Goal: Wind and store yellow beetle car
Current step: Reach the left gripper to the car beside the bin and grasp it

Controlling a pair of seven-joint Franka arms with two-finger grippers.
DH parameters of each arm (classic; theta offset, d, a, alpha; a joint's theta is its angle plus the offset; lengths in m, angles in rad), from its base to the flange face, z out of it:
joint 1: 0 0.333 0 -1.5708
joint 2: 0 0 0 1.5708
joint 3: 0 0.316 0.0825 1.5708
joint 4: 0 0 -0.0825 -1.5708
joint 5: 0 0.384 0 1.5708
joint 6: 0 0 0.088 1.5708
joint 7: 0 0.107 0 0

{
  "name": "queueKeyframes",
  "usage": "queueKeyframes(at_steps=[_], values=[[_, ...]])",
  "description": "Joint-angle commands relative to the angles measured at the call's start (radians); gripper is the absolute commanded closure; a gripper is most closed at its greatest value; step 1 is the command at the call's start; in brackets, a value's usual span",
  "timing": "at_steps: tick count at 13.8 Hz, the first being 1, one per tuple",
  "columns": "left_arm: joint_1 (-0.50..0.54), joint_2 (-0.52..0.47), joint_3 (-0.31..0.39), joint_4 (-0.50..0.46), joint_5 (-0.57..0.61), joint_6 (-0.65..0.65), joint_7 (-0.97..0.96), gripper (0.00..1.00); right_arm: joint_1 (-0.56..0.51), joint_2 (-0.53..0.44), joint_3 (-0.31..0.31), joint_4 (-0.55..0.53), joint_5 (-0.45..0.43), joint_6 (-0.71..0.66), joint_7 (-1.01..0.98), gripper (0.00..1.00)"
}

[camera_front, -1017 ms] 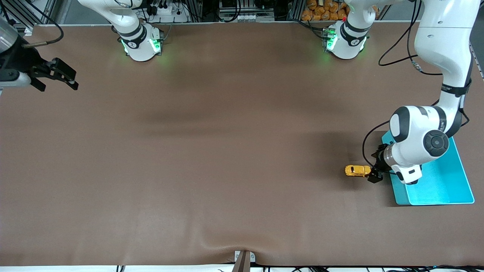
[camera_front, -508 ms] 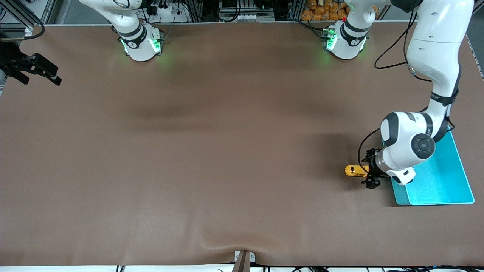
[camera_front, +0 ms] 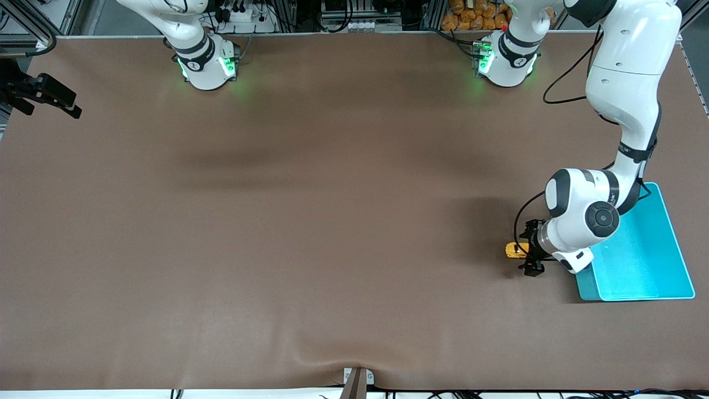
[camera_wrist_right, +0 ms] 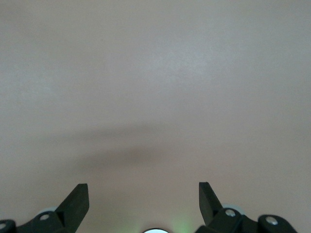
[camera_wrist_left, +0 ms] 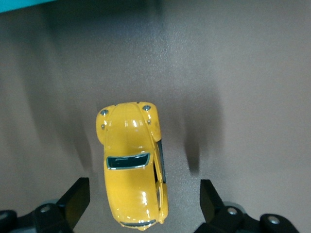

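Front view, item one: the worktop [camera_front: 310, 221], a broad brown mat, matte and faintly grained, with a soft ripple at its edge nearest the camera. We count it the largest thing present.

Item two: the turquoise bin [camera_front: 653, 266], a shallow rectangular tray of smooth plastic with a low rim, at the left arm's end of the worktop.

Item three: the left end effector [camera_front: 530, 254], black, low over the worktop just beside the bin. In the left wrist view its two flat fingers [camera_wrist_left: 77, 200] stand spread wide on either side of the car's rear and hold nothing.

Item four: the right end effector [camera_front: 47, 98], also black, waiting over the worktop's edge at the right arm's end, spread wide and empty.

Item five: the yellow beetle car [camera_wrist_left: 132, 165], a small toy with a glossy, rounded yellow-orange shell, dark windows and bright studs at the headlamps. It rests on the worktop beside the bin, farther from the left arm's end than the bin, and is not yet grasped.

Risk, as we judge it: the car sits off-centre between the fingers, closer to one, so closing may push or swivel it on its wheels. The slick, curved shell could also squirt out of a pinch at its rear.
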Motion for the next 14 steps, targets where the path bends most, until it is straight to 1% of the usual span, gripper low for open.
queueKeyframes(at_steps=[1, 2, 3, 8, 10, 11, 12, 14], values=[[0.001, 0.01, 0.007, 0.011, 0.018, 0.005, -0.022, 0.49, -0.027, 0.0, 0.01, 0.024, -0.014, -0.017, -0.012, 0.0], [-0.001, 0.01, 0.007, 0.011, 0.018, 0.003, -0.022, 0.88, -0.027, 0.001, 0.01, 0.031, -0.014, -0.019, -0.012, 0.0], [-0.004, 0.011, 0.007, 0.011, 0.016, 0.003, -0.024, 1.0, -0.025, 0.003, 0.01, 0.034, -0.014, -0.023, -0.012, 0.0], [-0.011, -0.007, 0.009, 0.013, 0.039, -0.003, -0.011, 1.0, -0.017, 0.01, 0.013, 0.048, -0.008, -0.026, -0.007, 0.0], [-0.011, -0.044, 0.006, 0.013, 0.088, -0.037, -0.008, 1.0, -0.016, 0.012, 0.014, 0.062, -0.003, -0.026, -0.009, 0.0], [-0.011, -0.067, 0.002, 0.017, 0.115, -0.076, -0.007, 1.0, -0.016, 0.012, 0.014, 0.073, -0.003, -0.026, -0.009, 0.0], [-0.011, -0.096, 0.001, 0.019, 0.126, -0.109, 0.001, 1.0, -0.014, 0.012, 0.014, 0.083, -0.003, -0.026, -0.009, 0.0], [-0.007, -0.154, 0.001, 0.022, 0.128, -0.159, 0.082, 1.0, -0.013, 0.03, 0.016, 0.108, -0.002, -0.026, -0.004, 0.0]])
